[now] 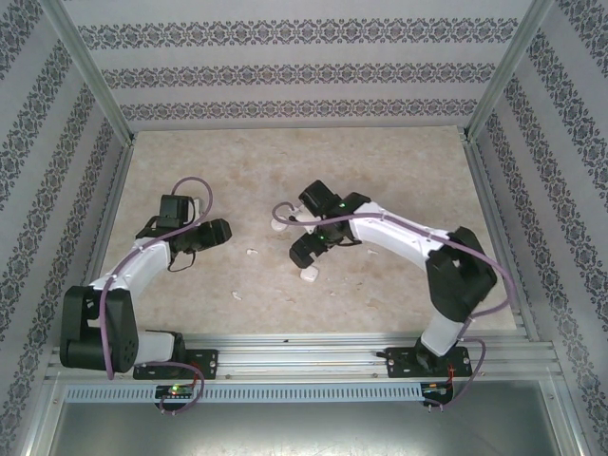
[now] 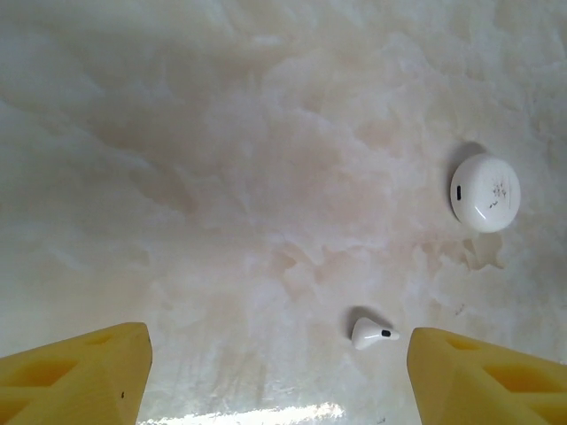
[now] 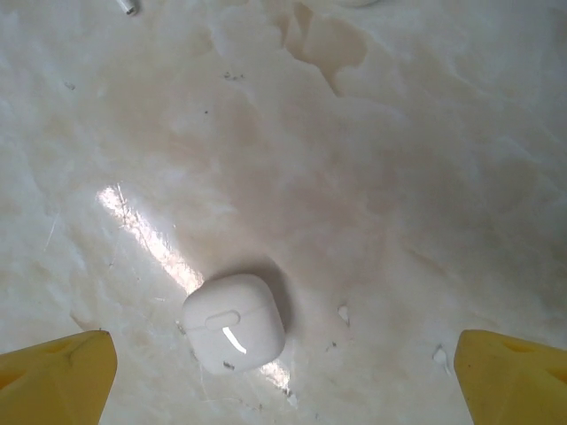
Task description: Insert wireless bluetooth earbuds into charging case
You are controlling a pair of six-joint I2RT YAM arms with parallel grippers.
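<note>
The charging case (image 3: 234, 322), a white glossy pebble with its lid shut, lies on the marble table between the wide-apart yellow fingers of my right gripper (image 3: 283, 382), closer to the left one. From above, the case (image 1: 310, 276) sits just below my right gripper (image 1: 306, 255). One earbud (image 2: 372, 334) lies on the table just inside the right finger (image 2: 478, 376) of my open left gripper (image 2: 279, 376). In the top view that earbud (image 1: 253, 254) lies right of my left gripper (image 1: 220, 233), and a second earbud (image 1: 236, 295) lies nearer the front.
A flat round white disc (image 2: 485, 192) rests on the table beyond the earbud, also visible from above as the disc (image 1: 279, 227) between the two grippers. Patterned walls and metal posts (image 1: 104, 104) enclose the table on three sides.
</note>
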